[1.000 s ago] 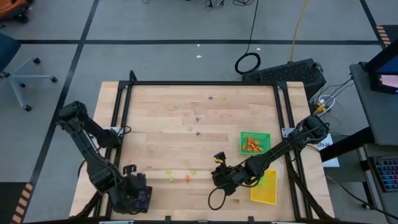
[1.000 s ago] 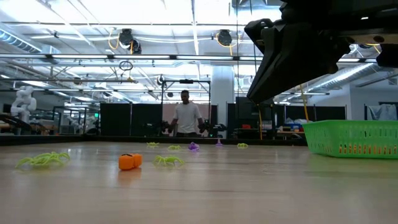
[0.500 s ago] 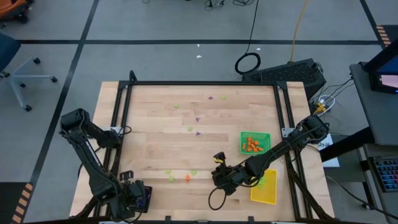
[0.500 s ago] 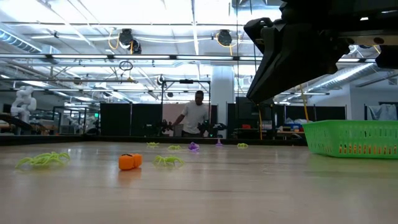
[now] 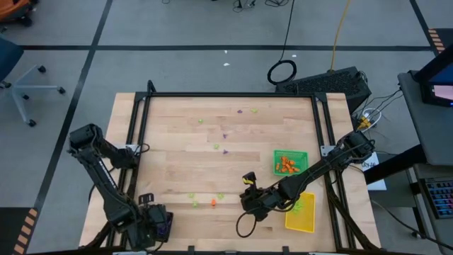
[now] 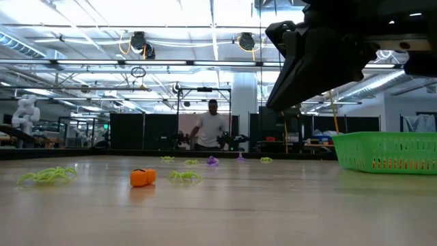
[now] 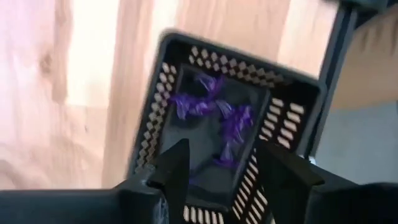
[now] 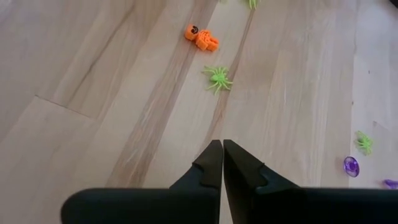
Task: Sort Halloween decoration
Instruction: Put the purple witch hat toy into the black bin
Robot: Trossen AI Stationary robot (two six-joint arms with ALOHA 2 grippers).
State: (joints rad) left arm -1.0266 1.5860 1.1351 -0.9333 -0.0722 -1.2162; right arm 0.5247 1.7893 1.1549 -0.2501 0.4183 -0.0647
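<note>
Wooden bench (image 5: pixel 177 163): left claw (image 7: pixel 217 171), jaws parted and empty, hangs over the black perforated plastic tray (image 7: pixel 283 118) holding purple trinkets (image 7: pixel 214 109). Right claw (image 8: pixel 222 163), pinched shut, points toward the orange plastic trinket (image 8: pixel 200 37) beyond that tray. Risk: closed jaws nudging the trinket aside.

Pale, smooth wood-grain surface (image 8: pixel 93 93); perforated black plastic tray (image 7: pixel 283 118); glossy purple plastic trinkets (image 7: pixel 211 109); matt black end effector fingers (image 8: pixel 208 165).

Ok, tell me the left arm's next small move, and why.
Probably lift the left tool clear of the black tray: its fingers stand open with nothing between them, and purple trinkets lie in the tray below, so that drop looks done.
</note>
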